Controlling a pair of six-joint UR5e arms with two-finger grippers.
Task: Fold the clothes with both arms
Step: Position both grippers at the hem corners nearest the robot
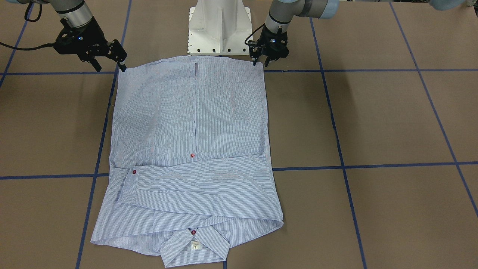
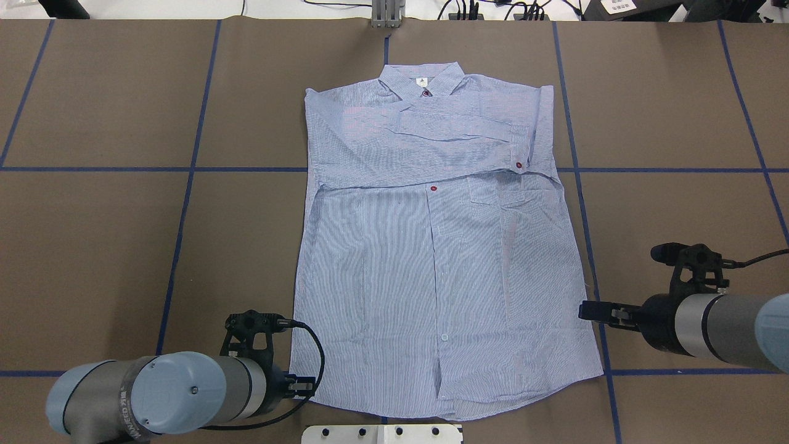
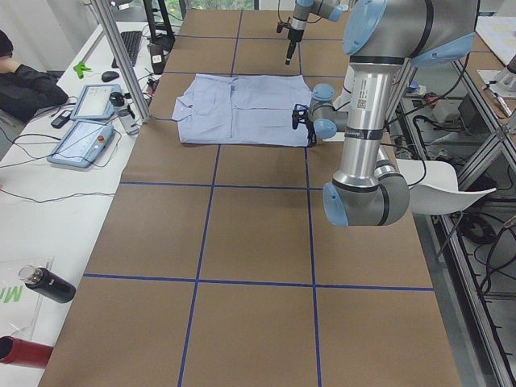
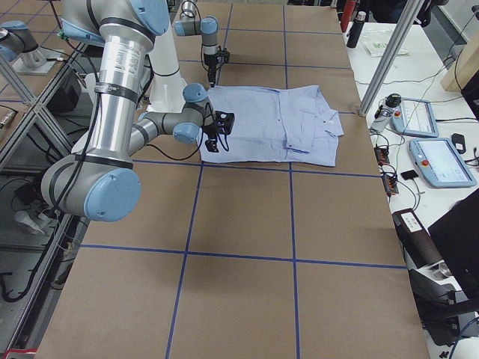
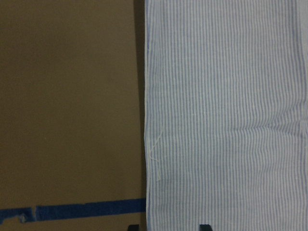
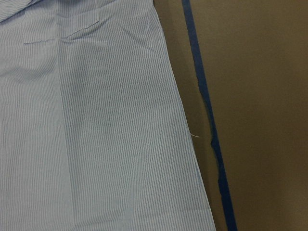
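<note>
Hovering near the hem corners of the shirt (image 1: 194, 123), which lies flat on the bench (image 1: 373, 119) with sleeves folded across its chest, my left claw (image 1: 260, 62) and right claw (image 1: 111, 67) both stand open, empty. I should pinch both corners evenly, catching every layer, then lift level

Shirt (image 1: 224, 112): thin woven cloth, matt, lightly creased. Surface (image 1: 392, 119): matt brown paper-like covering with blue tape lines (image 1: 373, 70). Arm tubes (image 4: 120, 97): satin metal. Joint caps (image 4: 112, 196): smooth light-blue plastic.
</note>
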